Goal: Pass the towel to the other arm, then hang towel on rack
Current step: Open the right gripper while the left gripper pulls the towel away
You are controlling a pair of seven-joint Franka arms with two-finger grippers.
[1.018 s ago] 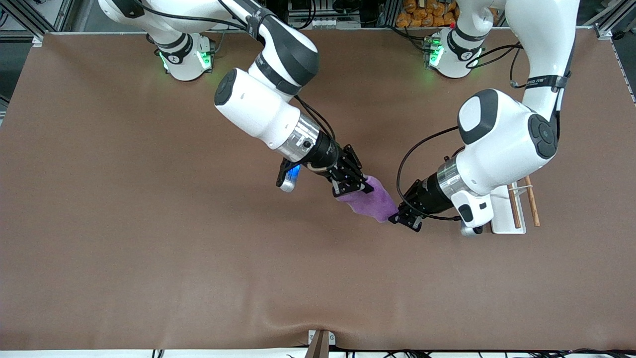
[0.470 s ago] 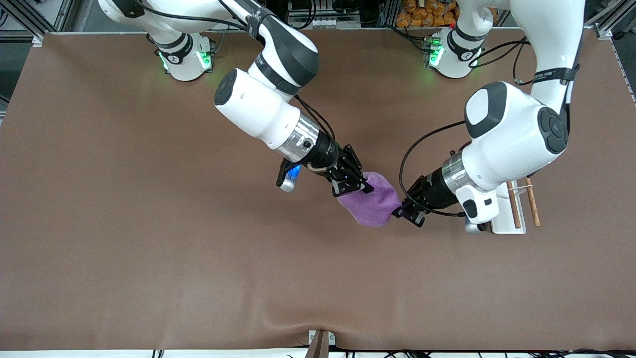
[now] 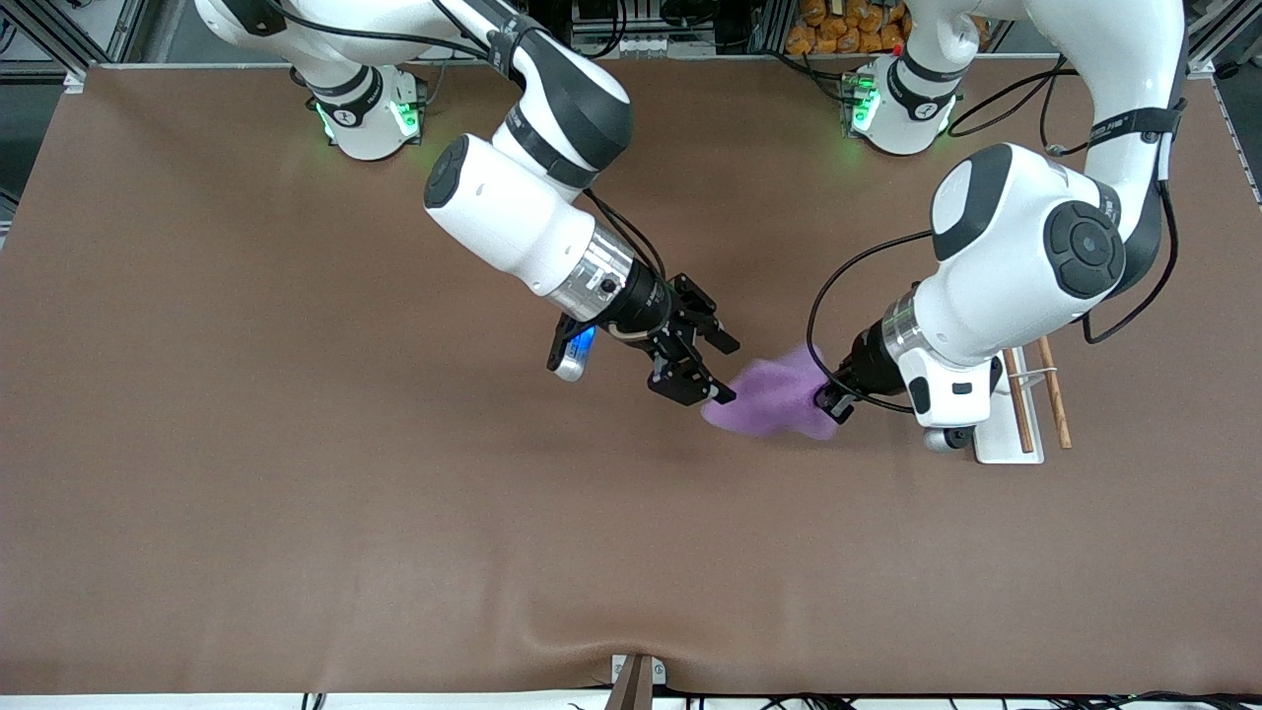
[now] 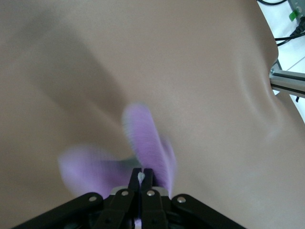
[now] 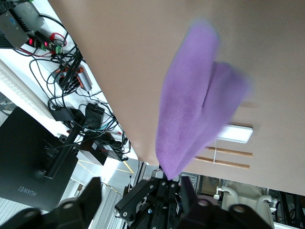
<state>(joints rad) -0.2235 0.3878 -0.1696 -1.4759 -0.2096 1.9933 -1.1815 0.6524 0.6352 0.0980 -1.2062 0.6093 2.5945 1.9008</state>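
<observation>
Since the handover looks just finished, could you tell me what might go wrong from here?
1. The left gripper pinches only an edge of the towel, so it might slip out on the way to the rack.
2. The right gripper, open, sits right beside the hanging cloth and could snag it.

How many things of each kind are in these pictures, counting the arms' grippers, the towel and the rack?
Grippers: 2, the right gripper open over the table, the left gripper shut on the towel
Purple towel: 1
Rack: 1, toward the left arm's end of the table
Total: 4
</observation>
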